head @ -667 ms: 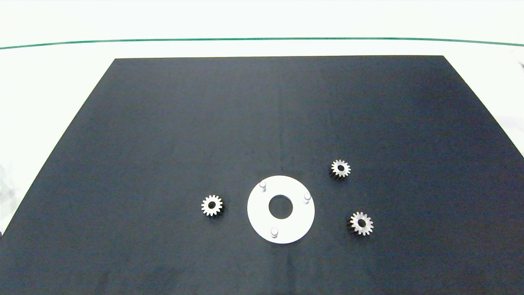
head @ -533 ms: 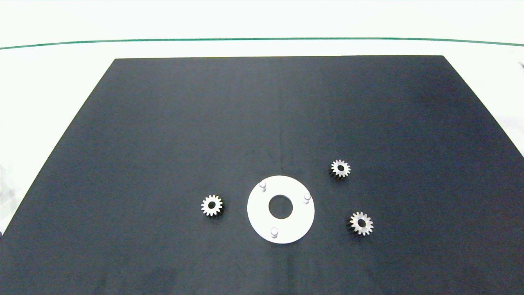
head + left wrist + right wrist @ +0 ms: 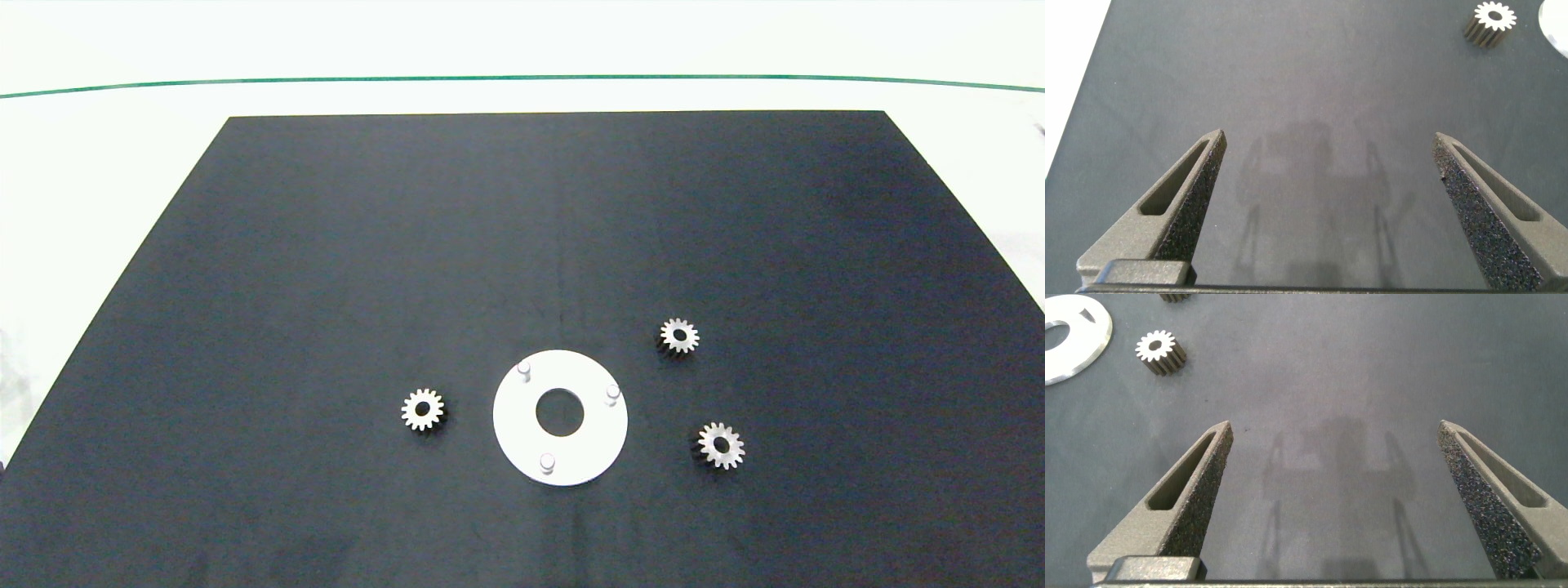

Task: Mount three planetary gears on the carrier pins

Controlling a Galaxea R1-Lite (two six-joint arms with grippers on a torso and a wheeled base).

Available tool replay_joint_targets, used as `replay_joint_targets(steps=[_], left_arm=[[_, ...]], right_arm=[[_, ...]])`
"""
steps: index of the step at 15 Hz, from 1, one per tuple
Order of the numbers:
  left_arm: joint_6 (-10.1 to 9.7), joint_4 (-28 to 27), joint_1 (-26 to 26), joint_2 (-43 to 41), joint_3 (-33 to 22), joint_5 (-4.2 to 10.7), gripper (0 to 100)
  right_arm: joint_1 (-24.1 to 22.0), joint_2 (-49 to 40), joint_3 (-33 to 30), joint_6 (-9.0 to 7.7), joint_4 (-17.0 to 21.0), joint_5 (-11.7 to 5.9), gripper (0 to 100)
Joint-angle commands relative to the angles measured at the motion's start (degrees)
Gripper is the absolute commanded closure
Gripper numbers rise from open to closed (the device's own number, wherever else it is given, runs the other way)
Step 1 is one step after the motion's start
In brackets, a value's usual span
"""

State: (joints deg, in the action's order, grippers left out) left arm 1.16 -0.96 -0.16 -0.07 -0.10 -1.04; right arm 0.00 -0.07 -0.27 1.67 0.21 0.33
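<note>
**All three gears still on the mat, pins bare**

Nothing is installed yet. The white disc sits on the black mat with its three carrier pins empty. One gear lies to the disc's left, two more to its right, all clear of it. The left gripper hangs spread wide and empty over bare mat, the right gripper likewise. All three placements remain.
</note>
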Motion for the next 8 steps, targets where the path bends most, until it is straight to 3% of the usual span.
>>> replay_joint_targets(steps=[1,8], left_arm=[[-0.02,0.0,-0.02,0.07,0.01,0.07,0],[-0.19,0.0,-0.02,0.07,-0.17,0.77,0]], right_arm=[[0.0,0.07,0.0,0.0,-0.03,0.02,0],[0.0,0.07,0.0,-0.09,0.06,0.02,0]])
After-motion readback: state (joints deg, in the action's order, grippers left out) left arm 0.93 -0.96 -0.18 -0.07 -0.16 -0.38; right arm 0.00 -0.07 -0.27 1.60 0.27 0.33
